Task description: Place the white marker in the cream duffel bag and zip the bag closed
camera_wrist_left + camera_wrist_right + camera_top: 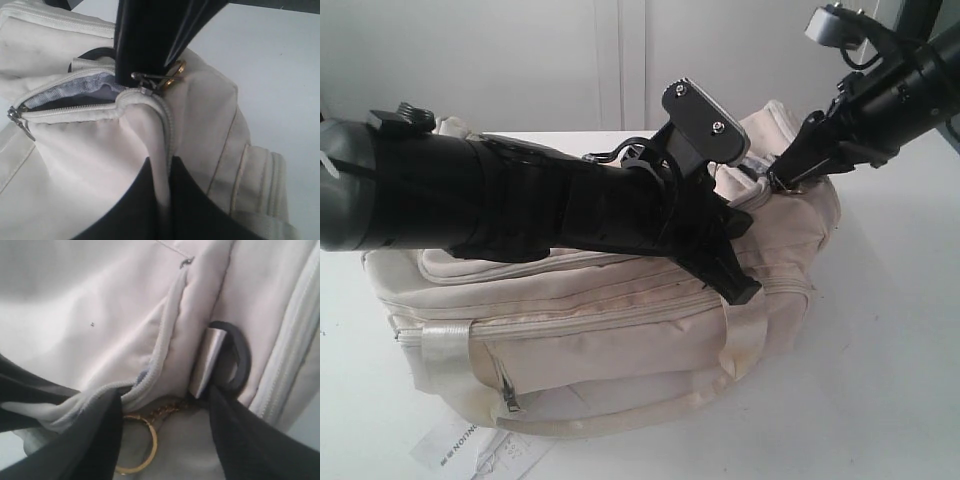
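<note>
The cream duffel bag [620,320] lies on the white table. My left gripper [162,165] reaches across it and is shut on a fold of cream fabric beside the zip line [167,125]; in the exterior view it [738,280] is near the bag's right end. A stretch of the top zip gapes, showing grey lining [75,86]. My right gripper [165,405] stands open at the bag's right end [788,172], with a gold ring [142,450] between its fingers and untouched. A black D-ring [240,357] sits close by. The white marker is out of view.
A printed white paper tag [460,440] lies on the table [900,350] at the bag's front left. A metal zip pull [15,116] hangs at the far end of the open stretch. The left arm [470,190] covers much of the bag's top.
</note>
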Robot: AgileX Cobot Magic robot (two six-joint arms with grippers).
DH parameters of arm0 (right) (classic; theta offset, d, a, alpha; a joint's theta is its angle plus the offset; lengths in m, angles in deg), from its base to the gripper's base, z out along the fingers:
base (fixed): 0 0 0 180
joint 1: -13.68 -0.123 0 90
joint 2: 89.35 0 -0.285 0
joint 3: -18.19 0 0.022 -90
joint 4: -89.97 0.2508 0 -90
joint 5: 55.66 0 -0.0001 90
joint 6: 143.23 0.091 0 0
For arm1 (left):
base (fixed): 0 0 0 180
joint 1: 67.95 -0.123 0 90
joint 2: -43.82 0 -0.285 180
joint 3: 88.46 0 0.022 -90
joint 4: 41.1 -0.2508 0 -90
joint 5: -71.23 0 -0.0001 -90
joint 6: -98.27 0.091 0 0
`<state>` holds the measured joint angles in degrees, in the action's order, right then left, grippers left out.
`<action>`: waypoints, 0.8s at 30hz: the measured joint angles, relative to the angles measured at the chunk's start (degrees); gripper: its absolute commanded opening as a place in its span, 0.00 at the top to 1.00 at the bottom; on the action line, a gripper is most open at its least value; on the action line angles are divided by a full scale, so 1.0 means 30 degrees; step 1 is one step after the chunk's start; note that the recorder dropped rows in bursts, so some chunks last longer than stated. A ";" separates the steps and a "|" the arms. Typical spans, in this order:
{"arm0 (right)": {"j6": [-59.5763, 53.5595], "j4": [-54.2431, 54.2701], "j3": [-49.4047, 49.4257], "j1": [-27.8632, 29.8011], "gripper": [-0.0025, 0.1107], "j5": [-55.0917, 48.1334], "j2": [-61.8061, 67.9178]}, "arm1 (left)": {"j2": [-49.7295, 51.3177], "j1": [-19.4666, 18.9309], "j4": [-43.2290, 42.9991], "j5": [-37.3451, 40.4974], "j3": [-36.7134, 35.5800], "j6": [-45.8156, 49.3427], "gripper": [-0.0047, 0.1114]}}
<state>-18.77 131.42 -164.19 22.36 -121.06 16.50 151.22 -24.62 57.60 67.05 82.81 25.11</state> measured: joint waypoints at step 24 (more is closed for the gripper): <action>-1.6533 -0.0472 0.1164 -0.0033 0.55 -0.1371 -0.1803 | 0.0000 0.0000 0.0000 0.0000 0.0000 0.0000 0.96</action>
<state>-68.36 130.00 -160.70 22.26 -125.17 11.09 151.22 -24.62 57.60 67.05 82.81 25.11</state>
